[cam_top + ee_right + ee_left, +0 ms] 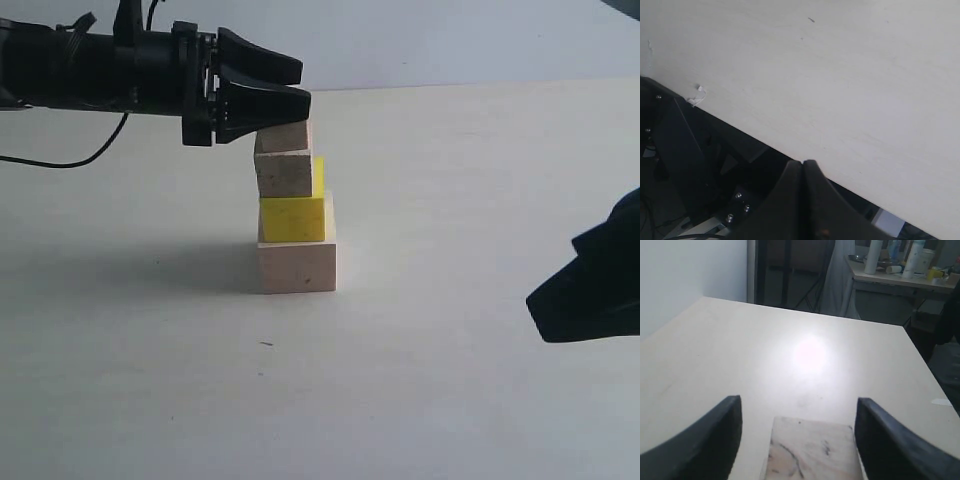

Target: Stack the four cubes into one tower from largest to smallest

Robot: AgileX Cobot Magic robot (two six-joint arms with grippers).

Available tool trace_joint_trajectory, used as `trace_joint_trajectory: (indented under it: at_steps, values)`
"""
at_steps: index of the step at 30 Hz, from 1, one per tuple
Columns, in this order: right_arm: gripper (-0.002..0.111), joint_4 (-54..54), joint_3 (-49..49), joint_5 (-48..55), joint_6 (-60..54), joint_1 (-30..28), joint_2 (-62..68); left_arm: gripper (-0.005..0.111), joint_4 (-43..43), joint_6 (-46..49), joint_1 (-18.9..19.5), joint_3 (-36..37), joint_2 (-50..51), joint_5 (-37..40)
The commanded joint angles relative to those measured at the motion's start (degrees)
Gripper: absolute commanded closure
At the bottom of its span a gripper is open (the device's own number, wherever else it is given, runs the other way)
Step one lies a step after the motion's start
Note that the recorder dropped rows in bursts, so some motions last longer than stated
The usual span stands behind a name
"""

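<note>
**Step in hand: release of the fourth cube**

All four cubes stand in one tower (295, 205) near the middle of the surface (450, 380). The base cube (297, 264), pale wood, rests on the surface. The yellow cube (292, 219) rests on it, the third cube (284, 173) on the yellow one, and the top cube (290, 137) on the third. The upper cubes sit toward the 9 o'clock side of those below, and a yellow strip shows at the 3 o'clock side of the third cube.

The left pincer (302, 87) hangs at 12 o'clock of the top cube, covering its upper edge in the exterior view. In the left wrist view its fingers (715, 440) stand apart with a pale cube face between them. A clear gap shows on one side and a narrow one on the other, so we judge the cube unclamped. The right pincer (588, 282) waits well apart at 4 o'clock of the tower, its jaws pressed together and holding nothing.

We judge the stacking complete in order, with the top cube still to be straightened.

Next move, requirements:
- Keep the left pincer at the top cube, a finger on either side, and close it to straighten the cube.
- Avoid any sideways drift, since the narrow gap leaves little margin and the offset stack could topple.
</note>
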Motion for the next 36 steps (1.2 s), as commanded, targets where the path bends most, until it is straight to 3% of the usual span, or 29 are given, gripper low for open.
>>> trace_joint_trajectory:
  at_steps: [1, 36]
  values:
    - [0.108, -0.15, 0.26, -0.16, -0.39, 0.01, -0.45, 0.043, -0.54, -0.4, -0.16, 0.21, -0.84, -0.01]
    - [0.108, -0.15, 0.26, -0.09, -0.52, 0.01, -0.45, 0.044, 3.54, -2.71, -0.76, 0.21, -0.84, -0.01]
